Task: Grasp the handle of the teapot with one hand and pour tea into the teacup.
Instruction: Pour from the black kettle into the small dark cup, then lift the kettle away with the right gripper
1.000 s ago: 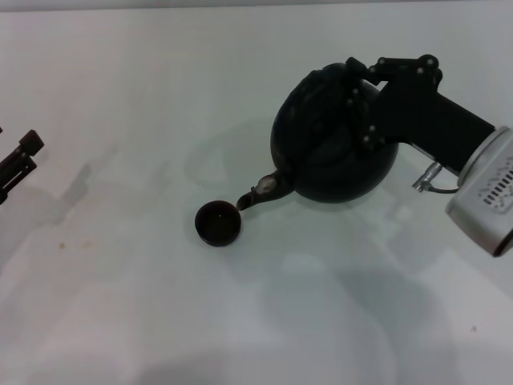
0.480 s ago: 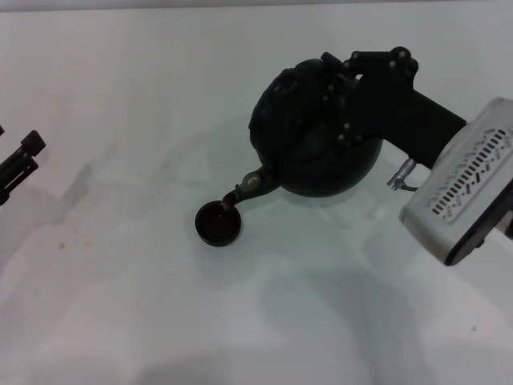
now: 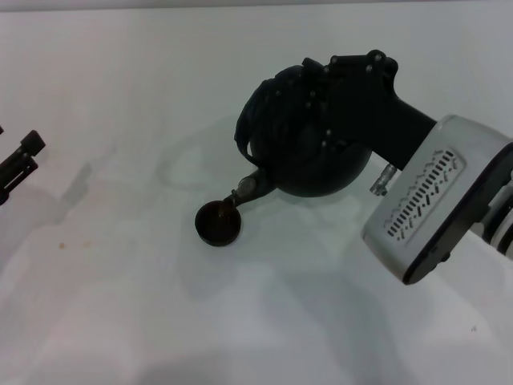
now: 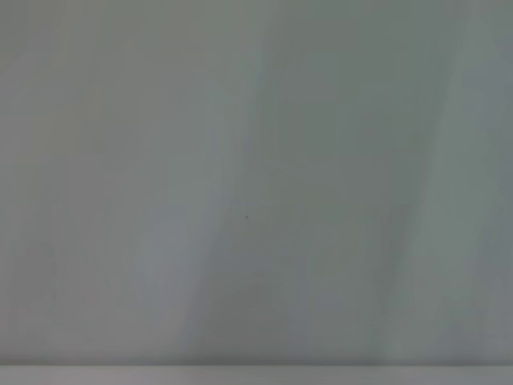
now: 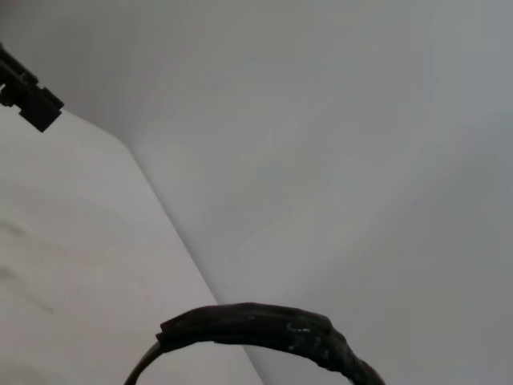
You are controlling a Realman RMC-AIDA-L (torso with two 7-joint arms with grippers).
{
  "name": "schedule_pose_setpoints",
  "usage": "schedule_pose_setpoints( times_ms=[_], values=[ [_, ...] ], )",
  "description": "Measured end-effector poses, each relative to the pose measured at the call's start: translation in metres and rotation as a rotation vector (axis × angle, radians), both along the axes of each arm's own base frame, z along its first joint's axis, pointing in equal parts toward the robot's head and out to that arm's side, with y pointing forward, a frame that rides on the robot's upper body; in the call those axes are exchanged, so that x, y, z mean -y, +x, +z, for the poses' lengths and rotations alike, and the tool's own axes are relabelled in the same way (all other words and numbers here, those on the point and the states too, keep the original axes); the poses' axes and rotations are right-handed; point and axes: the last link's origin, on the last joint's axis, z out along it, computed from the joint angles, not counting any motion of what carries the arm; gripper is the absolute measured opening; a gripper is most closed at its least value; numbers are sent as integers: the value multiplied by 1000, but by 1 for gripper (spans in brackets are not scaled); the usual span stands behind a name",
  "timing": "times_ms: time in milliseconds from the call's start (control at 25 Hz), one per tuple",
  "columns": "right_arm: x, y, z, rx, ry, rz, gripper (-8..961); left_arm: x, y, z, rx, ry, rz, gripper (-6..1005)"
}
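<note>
Pouring looks to be the step in hand: the right gripper has its jaws clamped on the handle of the teapot, which hangs tilted with its spout dipping to the rim of the teacup on the white table. No stream of tea can be made out, so whether liquid is flowing cannot be told. The right wrist view shows only an arc of the handle against the pale table, with the left gripper far off. The left gripper sits parked at the table's left edge, well apart from the work; whether its jaws are apart or together cannot be told. Risks, as judged from here: the cup is very small beside the pot, and the spout tip sits at its near rim rather than over its centre, so any further tilt could throw tea past the rim onto the table. The spout appears to touch or nearly touch the cup, so a sideways drift of the arm could nudge or tip it. The pot hangs from a rounded loop, so it could swing in the grip and shift the pour line. Overfilling is likely if the tilt holds long.
</note>
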Motion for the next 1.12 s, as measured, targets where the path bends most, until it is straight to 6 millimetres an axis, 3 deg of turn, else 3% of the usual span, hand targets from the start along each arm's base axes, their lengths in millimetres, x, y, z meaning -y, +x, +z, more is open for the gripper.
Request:
schedule_pose_setpoints(
  times_ms=[600, 1120],
  values=[
    [7, -9, -6, 68, 10, 46, 105, 0, 0, 0, 2, 3, 1, 775],
    [2, -8, -5, 70, 15, 37, 104, -5, 3, 0, 0, 0, -13, 774]
  ],
)
